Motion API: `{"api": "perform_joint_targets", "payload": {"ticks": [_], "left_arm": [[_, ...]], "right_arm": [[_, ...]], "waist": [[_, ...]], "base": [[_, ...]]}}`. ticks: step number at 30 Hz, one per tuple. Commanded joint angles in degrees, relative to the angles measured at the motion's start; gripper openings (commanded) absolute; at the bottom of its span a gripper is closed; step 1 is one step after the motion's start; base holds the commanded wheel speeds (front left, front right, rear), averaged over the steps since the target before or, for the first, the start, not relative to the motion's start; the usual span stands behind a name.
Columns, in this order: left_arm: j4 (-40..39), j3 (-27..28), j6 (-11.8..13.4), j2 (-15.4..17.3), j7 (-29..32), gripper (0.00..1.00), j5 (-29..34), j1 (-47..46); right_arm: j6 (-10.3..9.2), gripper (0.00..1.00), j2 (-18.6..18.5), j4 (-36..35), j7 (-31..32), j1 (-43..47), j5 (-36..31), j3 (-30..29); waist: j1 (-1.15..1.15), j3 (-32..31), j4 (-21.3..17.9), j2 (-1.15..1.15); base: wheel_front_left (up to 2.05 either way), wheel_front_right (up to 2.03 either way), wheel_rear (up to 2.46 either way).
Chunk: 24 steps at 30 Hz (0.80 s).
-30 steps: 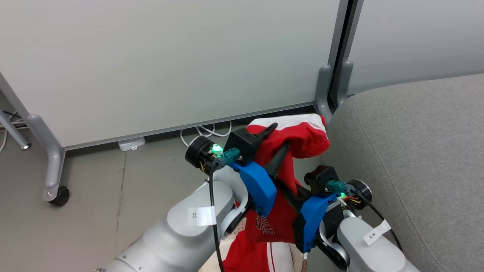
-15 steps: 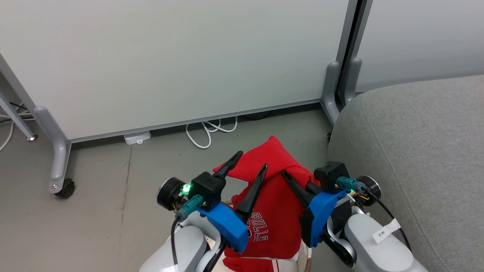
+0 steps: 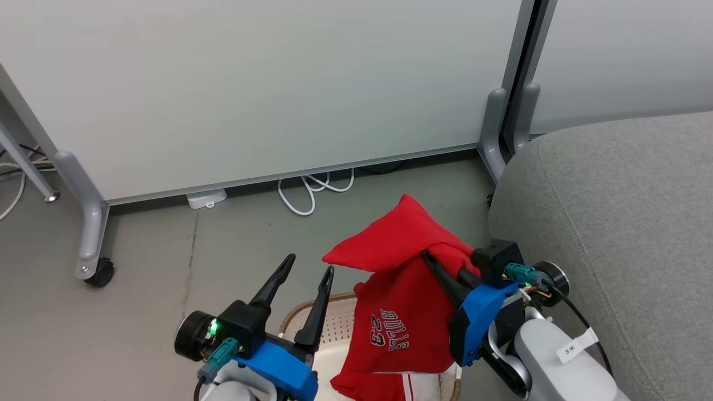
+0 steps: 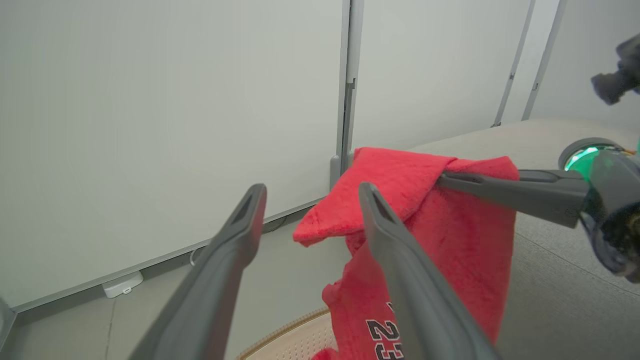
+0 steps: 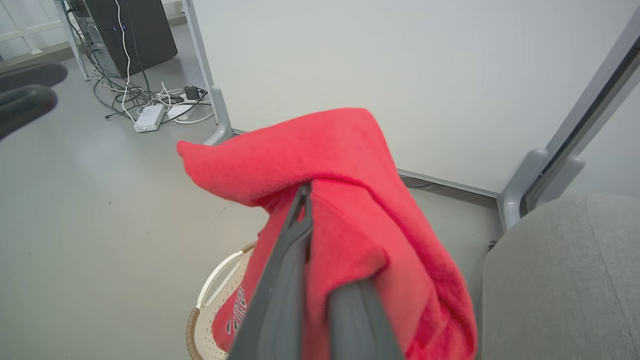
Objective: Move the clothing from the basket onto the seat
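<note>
The red clothing (image 3: 398, 312) with white "BULLS 23" lettering hangs from my right gripper (image 3: 431, 262), which is shut on its upper fold just left of the grey seat (image 3: 613, 223). Its lower end droops into the cream basket (image 3: 312, 309) below. My left gripper (image 3: 309, 264) stands open and empty to the left of the garment, above the basket rim. In the left wrist view the open fingers (image 4: 250, 220) frame only a tip of the clothing (image 4: 465, 240). The right wrist view has the shut gripper (image 5: 306, 195) buried in the clothing (image 5: 325, 160), over the basket (image 5: 215, 280) and beside the seat (image 5: 560, 270).
White partition panels (image 3: 278, 83) on grey wheeled feet (image 3: 100, 273) stand behind. A white cable (image 3: 312, 192) and a small white box (image 3: 206, 199) lie on the floor at their base. Further left are a black cabinet (image 5: 135, 30) and tangled cables (image 5: 150, 100).
My left gripper has opened, let go of the clothing and drawn back down and to the left. The garment now hangs from the right gripper alone and has sunk lower.
</note>
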Motion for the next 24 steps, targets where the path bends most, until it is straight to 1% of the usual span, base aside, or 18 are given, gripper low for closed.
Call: {"api": "perform_joint_targets", "payload": {"ticks": [1,6,10,18,24], "left_arm": [[-0.2,0.8,-0.1,-0.2,-0.3,1.00,0.5,0.7],[-0.2,4.6,-0.7,-1.0,-0.3,1.00,2.4,3.4],[-0.3,6.5,-1.1,-1.8,-0.3,1.00,3.6,4.6],[-0.4,8.4,-1.6,-2.7,-0.3,1.00,5.0,5.1],[-0.3,8.8,-1.6,-3.1,-0.3,1.00,5.5,5.4]], "right_arm": [[0.01,0.00,-0.2,-0.4,0.1,0.7,-0.3,-0.2],[0.01,0.00,-0.4,-1.3,0.6,1.5,-0.6,-0.9],[0.01,0.00,-0.5,-2.1,1.1,1.8,-0.9,-1.4],[0.01,0.00,-0.4,-3.0,1.8,2.7,-1.4,-2.0],[0.01,0.00,-0.4,-3.4,2.0,3.1,-1.2,-1.8]], "waist": [[0.00,0.0,-0.1,0.00],[0.00,0.2,-0.1,0.00],[0.00,0.3,0.0,0.00],[0.00,0.1,0.0,0.00],[0.00,0.0,-0.6,0.00]], "base": [[0.00,0.00,0.00],[0.00,0.00,0.00],[0.00,0.00,0.00],[0.00,0.00,0.00],[0.00,0.00,0.00]]}}
